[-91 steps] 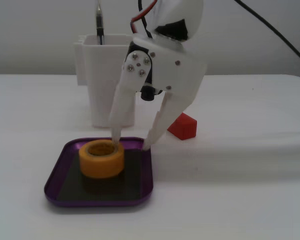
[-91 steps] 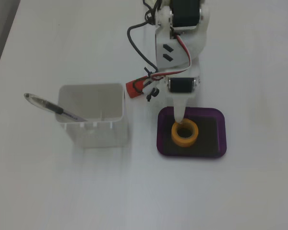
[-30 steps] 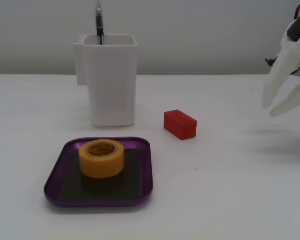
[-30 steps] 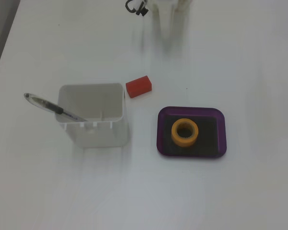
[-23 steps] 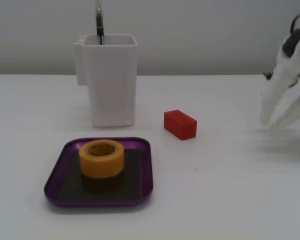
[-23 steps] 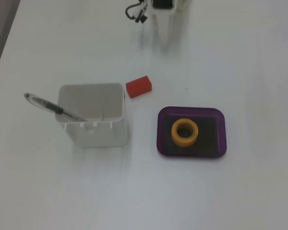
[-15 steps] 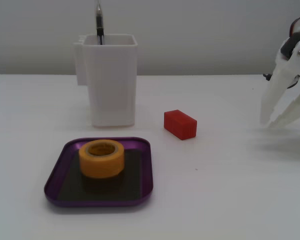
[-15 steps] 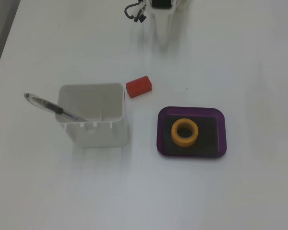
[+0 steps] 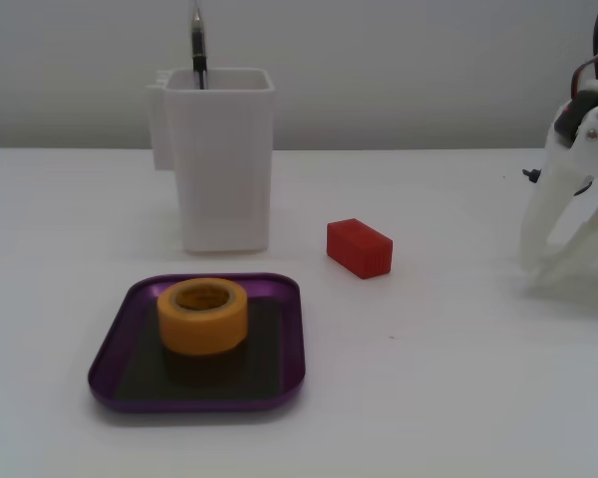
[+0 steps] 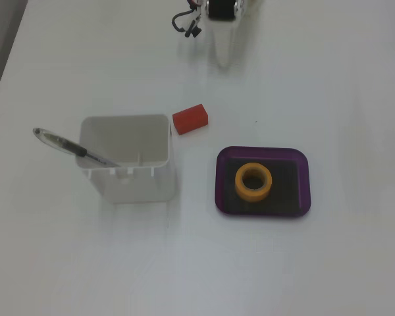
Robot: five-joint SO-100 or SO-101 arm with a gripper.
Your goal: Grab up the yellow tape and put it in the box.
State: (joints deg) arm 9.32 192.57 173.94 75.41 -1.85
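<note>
- The table (image 9: 448, 398) is white and wide, and four things sit on it in both fixed views.
- The white cup (image 9: 222, 159) is the tallest thing, with a pen (image 10: 69, 147) leaning inside it.
- The box (image 9: 116, 349) is purple and lies flat in front of the cup; from above it is the box (image 10: 303, 184), to the right of the cup.
- The tape (image 9: 202, 316) sits inside the box, flat on the dark bottom, with its hole facing up. From above, the tape (image 10: 253, 182) is near the middle of the box.
- The red block (image 9: 360, 247) lies on the table, apart from the box and the cup.
- The claw (image 9: 534, 273) is far to the right now, well apart from the box. Its two fingers are shut and it holds nothing.
- Three seconds ago the claw stood over the box, right by the tape. Now it has let go and pulled back, and in the last second it has dipped lower.
- The tape has not moved since then, so the job looks done.
</note>
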